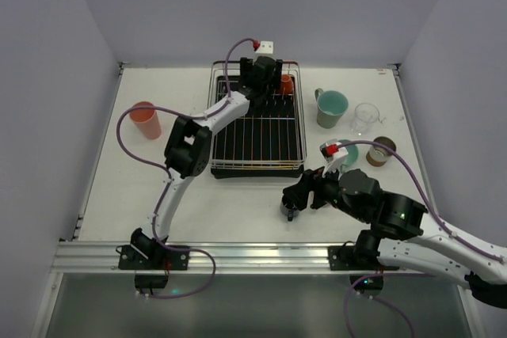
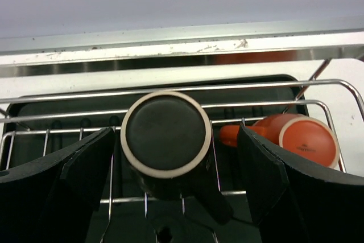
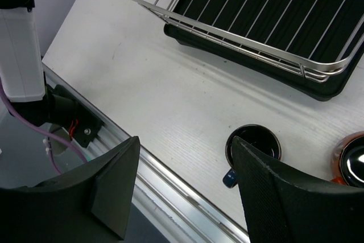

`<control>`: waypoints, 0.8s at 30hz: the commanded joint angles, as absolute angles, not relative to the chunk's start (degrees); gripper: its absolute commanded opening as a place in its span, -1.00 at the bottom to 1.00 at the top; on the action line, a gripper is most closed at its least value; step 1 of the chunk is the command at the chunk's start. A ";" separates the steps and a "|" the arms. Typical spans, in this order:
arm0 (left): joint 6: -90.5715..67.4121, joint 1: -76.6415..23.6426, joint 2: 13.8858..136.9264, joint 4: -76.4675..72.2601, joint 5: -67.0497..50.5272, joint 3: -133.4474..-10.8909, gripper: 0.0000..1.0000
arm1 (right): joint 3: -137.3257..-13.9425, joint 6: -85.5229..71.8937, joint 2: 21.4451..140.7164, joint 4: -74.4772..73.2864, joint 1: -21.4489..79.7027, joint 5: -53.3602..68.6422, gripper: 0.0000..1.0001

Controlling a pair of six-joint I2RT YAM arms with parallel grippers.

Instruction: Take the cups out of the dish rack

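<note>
the left gripper (image 2: 176, 134) is extended to the far end of the dish rack (image 1: 257, 136), where its jaws are spread wide on either side of an upturned black cup (image 2: 165, 140). a gap is seen at each side, so nothing is gripped yet. the cup is stood base-up on the tines, presumably for draining, and its handle is turned toward the camera, which leaves the round wall free to be pinched. just beside it an orange mug (image 2: 301, 138) is laid on its side, also not yet unloaded.

the right gripper (image 3: 185, 143) is held open and empty high over the counter (image 3: 170, 95), near a dark blue cup (image 3: 253, 145) that is stood upright in front of the rack. other cups are set out on the counter: a salmon-pink cup (image 1: 144, 120) to the left, and a green mug (image 1: 331, 108), a clear cup (image 1: 364, 119) and a brown cup (image 1: 381, 150) to the right. the task is judged well advanced, with two cups seen left in the rack.
</note>
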State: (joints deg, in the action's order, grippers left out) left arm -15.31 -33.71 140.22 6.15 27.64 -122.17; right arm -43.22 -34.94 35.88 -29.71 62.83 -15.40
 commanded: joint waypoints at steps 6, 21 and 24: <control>-12.83 -33.05 143.08 -4.56 30.23 -126.56 0.58 | -41.13 -36.03 36.12 -26.90 62.75 -12.83 0.36; -11.25 -32.96 131.15 -12.21 27.17 -116.46 -0.52 | -42.01 -36.56 37.35 -24.88 62.67 -13.97 0.35; -11.25 -32.87 127.63 -13.70 26.11 -114.79 -0.61 | -42.19 -36.56 38.05 -23.39 62.67 -13.89 0.35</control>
State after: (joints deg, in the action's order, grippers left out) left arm -11.40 -33.12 137.23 -5.67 26.70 -115.31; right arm -40.80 -36.03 37.23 -27.55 62.83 -12.93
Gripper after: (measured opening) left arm 0.616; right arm 0.676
